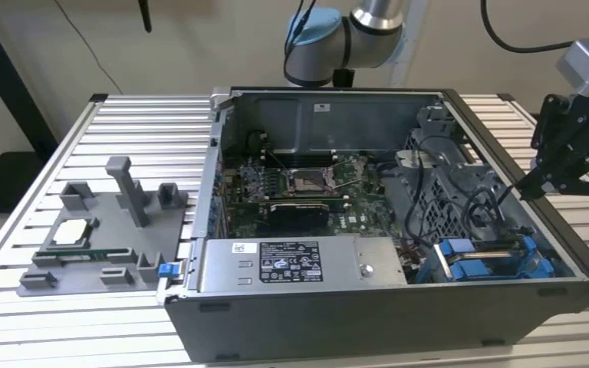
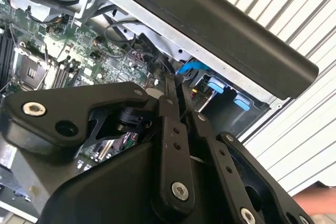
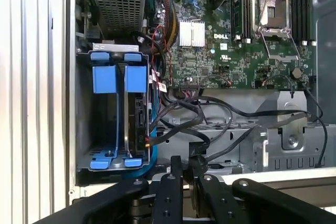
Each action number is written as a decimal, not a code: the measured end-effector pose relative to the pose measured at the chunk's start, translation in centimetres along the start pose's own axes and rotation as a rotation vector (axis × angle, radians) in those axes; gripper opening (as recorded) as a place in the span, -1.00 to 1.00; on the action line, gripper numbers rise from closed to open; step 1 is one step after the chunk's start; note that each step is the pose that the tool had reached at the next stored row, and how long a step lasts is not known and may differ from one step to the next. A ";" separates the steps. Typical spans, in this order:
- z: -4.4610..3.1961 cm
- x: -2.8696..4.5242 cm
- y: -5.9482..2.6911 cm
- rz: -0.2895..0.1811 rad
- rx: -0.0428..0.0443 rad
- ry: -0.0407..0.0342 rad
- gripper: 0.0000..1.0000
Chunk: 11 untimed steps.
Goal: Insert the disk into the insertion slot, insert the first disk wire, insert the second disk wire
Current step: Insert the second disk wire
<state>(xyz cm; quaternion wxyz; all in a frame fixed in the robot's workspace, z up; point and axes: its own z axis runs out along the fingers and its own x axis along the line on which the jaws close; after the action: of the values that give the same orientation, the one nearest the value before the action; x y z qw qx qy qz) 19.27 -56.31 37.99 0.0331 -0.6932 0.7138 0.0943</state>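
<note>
A: Where is the gripper (image 1: pixel 528 188)?

B: In the exterior view it hangs above the open computer case (image 1: pixel 376 322), over the case wall on the exterior view's right, with its tips just above the loose black cables (image 1: pixel 484 201) near the drive cage.

A: And the jaws?

B: In both wrist views the two black fingers (image 3: pixel 174 169) lie close together, nearly shut. In the first wrist view a black cable connector (image 3: pixel 196 157) sits right at their tips. I cannot tell whether it is actually pinched between them or only touching.

A: Where is the disk (image 3: pixel 140 124)?

B: It stands on edge inside the insertion slot (image 3: pixel 113 77), the grey bay with blue rails at the case corner nearest the table's front edge on the exterior view's right. In the first wrist view its dark edge shows beside the second blue rail, and black wires run from that side toward the gripper.

A: Anything else on the table (image 1: pixel 120 103)?

B: The motherboard (image 1: pixel 305 184) lies bare in the middle of the case, and the grey power supply (image 1: pixel 294 264) with a white-and-black sticker sits against the case's front wall. A grey parts fixture (image 1: pixel 100 238) rests near the table edge on the exterior view's left, right beside the case, carrying a processor (image 1: pixel 70 231) and a memory stick (image 1: pixel 82 254).
</note>
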 end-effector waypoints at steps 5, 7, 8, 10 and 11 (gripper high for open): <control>-0.06 0.01 0.48 0.000 -0.0001 -0.0051 -1.00; -0.17 0.00 0.99 0.001 -0.0001 -0.0102 -1.00; -0.21 0.00 1.24 0.001 -0.0003 -0.0134 -1.00; -0.24 0.00 1.67 0.001 -0.0014 -0.0173 -1.00; -0.24 0.01 1.88 0.001 -0.0028 -0.0183 -1.00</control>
<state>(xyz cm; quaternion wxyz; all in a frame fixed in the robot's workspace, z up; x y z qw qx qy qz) 17.42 -56.32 38.39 0.0386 -0.6918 0.7138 0.1017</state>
